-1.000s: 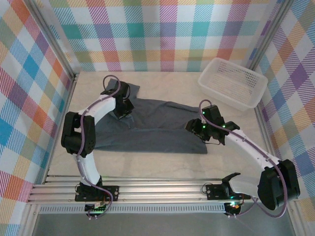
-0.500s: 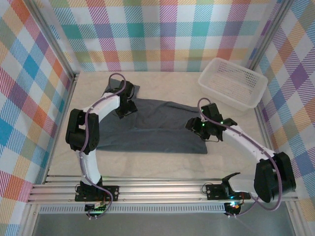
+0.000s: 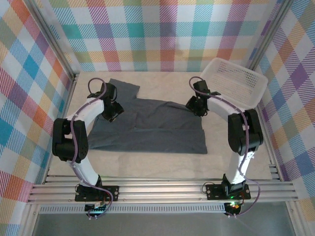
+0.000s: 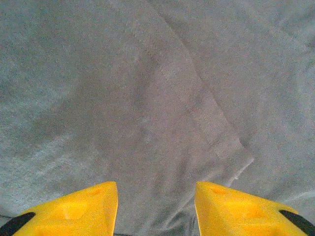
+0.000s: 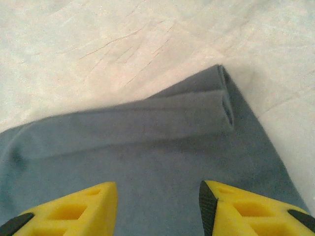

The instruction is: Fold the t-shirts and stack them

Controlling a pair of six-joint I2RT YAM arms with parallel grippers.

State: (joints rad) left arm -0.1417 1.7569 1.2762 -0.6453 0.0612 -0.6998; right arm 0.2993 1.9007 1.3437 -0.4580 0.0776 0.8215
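t-shirt (image 3: pixel 152 130): dark grey, spread flat on counter (image 3: pixel 162 162), left of white basket (image 3: pixel 236 81)
left gripper (image 4: pixel 156 187): over its far left part, jaws apart
right gripper (image 5: pixel 158 184): over its far right corner, jaws apart

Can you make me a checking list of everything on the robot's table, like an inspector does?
Surface: beige table, looks clean.
Job's things: one dark grey t-shirt spread flat mid-table, not yet folded up; its far right corner is rolled over.
Clutter: white basket at the far right corner, looks empty.
Grippers: left gripper open, over the shirt's far left part; right gripper open, over the rolled corner; neither holds anything.
Cables: a purple cable runs along each arm.
Surroundings: checked walls; metal rail at the near edge.
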